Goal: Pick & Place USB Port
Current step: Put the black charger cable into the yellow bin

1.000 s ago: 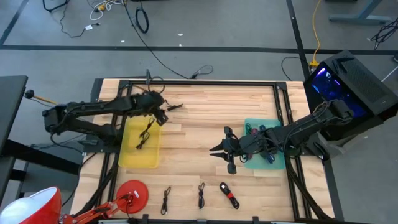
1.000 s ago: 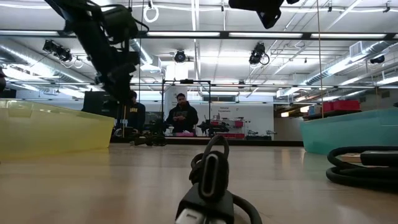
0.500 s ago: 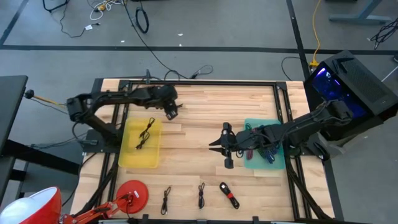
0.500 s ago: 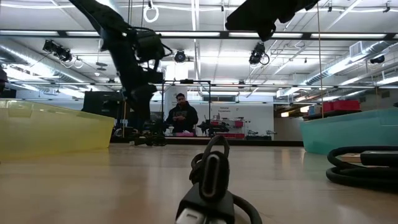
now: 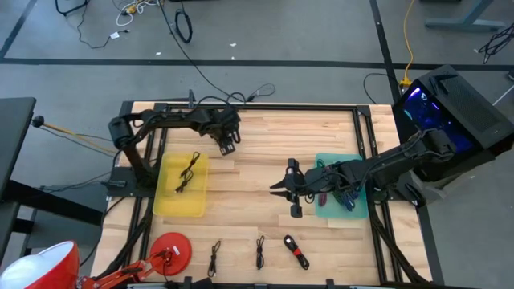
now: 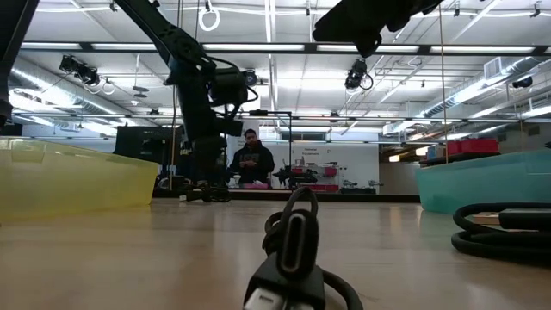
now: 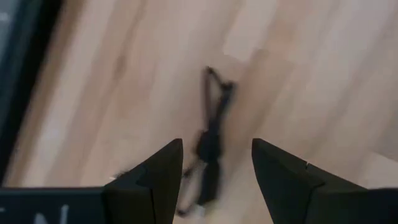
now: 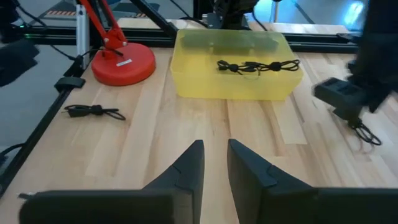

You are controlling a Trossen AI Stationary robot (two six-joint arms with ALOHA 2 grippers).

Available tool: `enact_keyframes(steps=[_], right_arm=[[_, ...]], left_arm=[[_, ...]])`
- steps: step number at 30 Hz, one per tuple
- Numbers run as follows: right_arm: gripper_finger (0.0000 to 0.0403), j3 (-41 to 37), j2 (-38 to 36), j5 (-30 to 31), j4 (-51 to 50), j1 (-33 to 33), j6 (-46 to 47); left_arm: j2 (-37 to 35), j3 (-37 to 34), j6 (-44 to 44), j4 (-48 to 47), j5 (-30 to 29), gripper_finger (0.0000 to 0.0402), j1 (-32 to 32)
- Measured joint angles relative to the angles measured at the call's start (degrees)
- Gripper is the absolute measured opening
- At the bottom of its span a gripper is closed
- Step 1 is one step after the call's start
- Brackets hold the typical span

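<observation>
A small black bundled cable [image 7: 211, 146] lies on the wood at the table's far middle. My left gripper [image 7: 216, 165] hovers right above it, open, one finger on either side and neither touching; in the high view the left gripper [image 5: 229, 142] covers most of the cable. My right gripper [image 5: 277, 191] waits above the table's middle right, just left of the teal tray [image 5: 353, 210], with a narrow gap between its fingers [image 8: 214, 158] and nothing held. The yellow tray [image 5: 165, 201] holds two black cables [image 5: 189, 172].
The teal tray holds several cables [image 5: 337, 178]. Three bundled cables lie along the near edge [image 5: 214, 257], [image 5: 259, 251], [image 5: 295, 251], beside a red disc base [image 5: 170, 253]. One of those cables fills the low view's foreground [image 6: 293, 250]. Bare wood lies between the trays.
My left gripper has swung from over the yellow tray's far end toward the table's right and slightly far, ending above the loose cable, while its arm has stretched out. My right gripper has shifted slightly toward the far edge.
</observation>
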Motion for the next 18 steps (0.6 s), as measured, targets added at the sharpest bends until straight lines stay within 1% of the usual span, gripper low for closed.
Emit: enact_keyframes(steps=[3,7,10,15,18], right_arm=[[0.0072,0.0,0.0,-0.4,0.0,0.0,-0.2],[0.0072,0.0,0.0,-0.4,0.2,0.0,-0.2],[0.0072,0.0,0.0,-0.4,0.2,0.0,-0.3],[0.0072,0.0,0.0,-0.4,0.3,0.0,-0.3],[0.0072,0.0,0.0,-0.4,0.3,0.0,-0.3]], left_arm=[[0.2,0.2,0.4,-0.8,-2.7,0.0197,0.2],[0.2,0.2,0.3,-0.6,-1.4,0.0197,1.2],[1.6,0.3,0.2,-1.0,-0.4,0.0197,1.8],[4.7,0.2,0.3,0.0,-2.4,0.0197,2.3],[6.4,0.4,0.3,1.0,-2.3,0.0196,2.7]])
